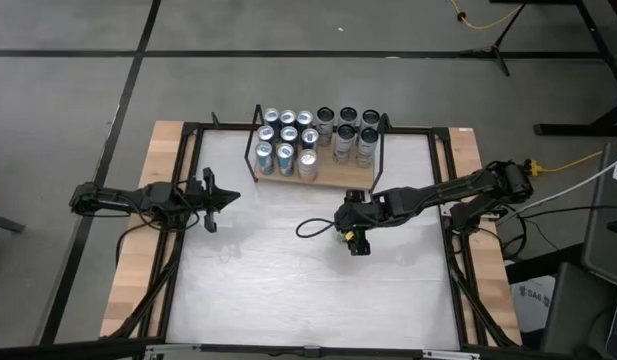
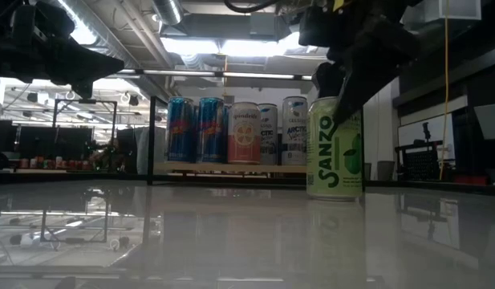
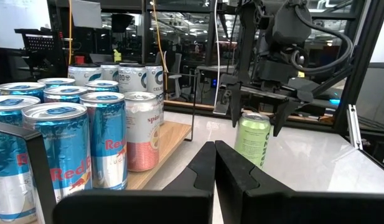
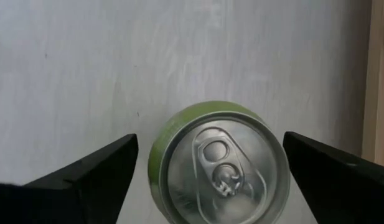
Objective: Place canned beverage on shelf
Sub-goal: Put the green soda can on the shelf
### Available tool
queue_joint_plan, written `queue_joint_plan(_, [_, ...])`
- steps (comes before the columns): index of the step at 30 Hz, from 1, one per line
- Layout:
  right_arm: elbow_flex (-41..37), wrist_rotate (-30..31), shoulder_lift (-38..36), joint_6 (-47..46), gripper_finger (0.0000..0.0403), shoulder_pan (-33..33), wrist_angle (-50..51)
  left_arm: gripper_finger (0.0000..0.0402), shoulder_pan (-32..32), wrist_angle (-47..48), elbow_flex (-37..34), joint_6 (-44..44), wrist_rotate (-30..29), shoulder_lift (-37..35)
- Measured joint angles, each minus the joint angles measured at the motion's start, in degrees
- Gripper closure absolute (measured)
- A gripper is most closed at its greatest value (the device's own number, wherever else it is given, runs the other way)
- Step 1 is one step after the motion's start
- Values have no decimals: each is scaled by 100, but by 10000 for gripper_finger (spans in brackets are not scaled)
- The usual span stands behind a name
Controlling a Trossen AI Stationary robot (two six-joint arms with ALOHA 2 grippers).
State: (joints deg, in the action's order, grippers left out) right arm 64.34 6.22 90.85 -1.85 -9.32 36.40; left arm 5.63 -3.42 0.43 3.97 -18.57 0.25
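A green Sanzo can stands upright on its base on the white table, a little nearer than the shelf's right end; it also shows in the right wrist view and in the left wrist view. The shelf, a light wooden board with black wire end frames, stands at the far middle and holds several cans. My right gripper is open and hangs over the can, pointing down, one finger on either side of its top without touching it. My left gripper is shut and empty, off the table at the left.
Blue, pink and dark cans fill most of the shelf. A black cable loop sticks out from my right gripper above the table just left of the green can. Black frame rails and wooden strips run along the table's left and right sides.
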Motion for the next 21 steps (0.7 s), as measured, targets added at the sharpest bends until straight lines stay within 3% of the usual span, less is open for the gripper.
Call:
queue_joint_plan(12, [8,22,-9,98,27,-2,2,401,1,-1,0,1,0,0])
queue_joint_plan(21, [15,-38,-15,1207,34,-4,83,401,1,-2,0,2,0,0])
